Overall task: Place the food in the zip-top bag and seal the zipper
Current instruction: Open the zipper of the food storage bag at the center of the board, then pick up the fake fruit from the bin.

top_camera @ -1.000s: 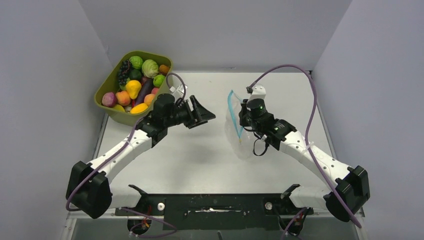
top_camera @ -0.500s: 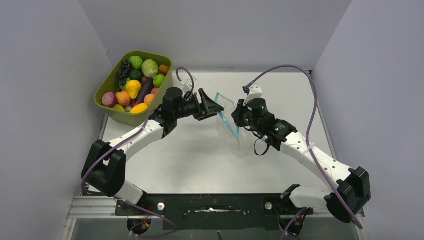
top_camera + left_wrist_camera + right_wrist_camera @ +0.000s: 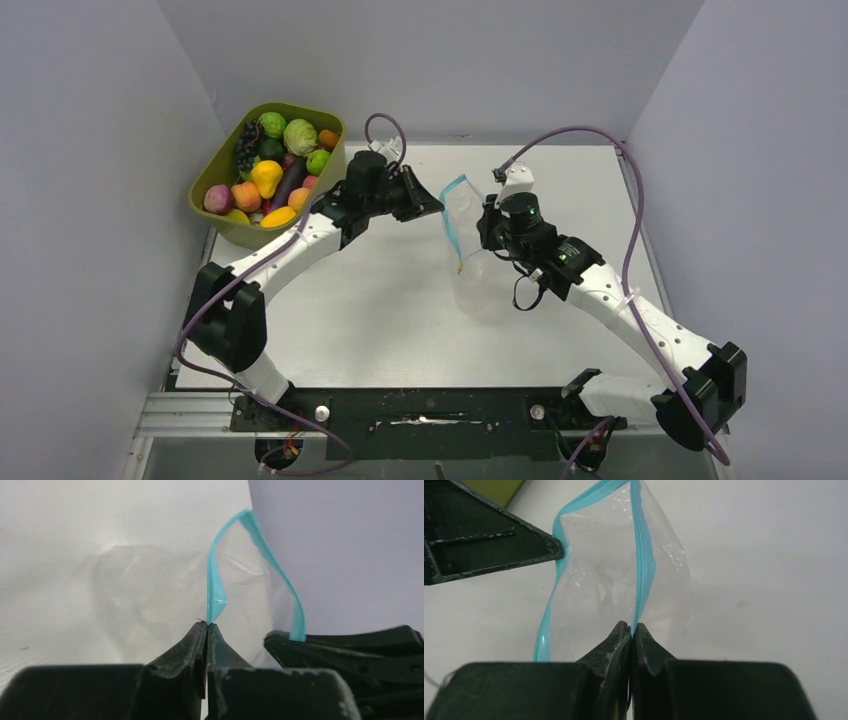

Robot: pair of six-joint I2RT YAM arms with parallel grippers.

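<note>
Holding the bag (image 3: 470, 262) between them near the middle of the table (image 3: 380, 310), both arms were found engaged on its mouth. The left gripper (image 3: 207, 626) had its jaws pressed together on one lip of the teal zipper (image 3: 214, 580), with the strip rising out of the fingertips in the left wrist view. The right gripper (image 3: 631, 626) likewise had its jaws pinched shut on the opposite lip. The two lips stood apart and formed an open loop, so the grips appeared intended to spread the mouth and keep it raised, since the thin plastic would not stand open unaided. The clear body of the bag hung below the zipper, and its lower part appeared to rest on the table; no item could be seen inside it. The food (image 3: 267, 178) lay heaped in the green tub (image 3: 212, 178) at the far left corner, well apart from the bag and just behind the left arm. It was judged that the task stood at the opening step, with loading and sealing not yet done. As both grippers were occupied, one would need to let go to fetch food, and the mouth might then sag or close.
</note>
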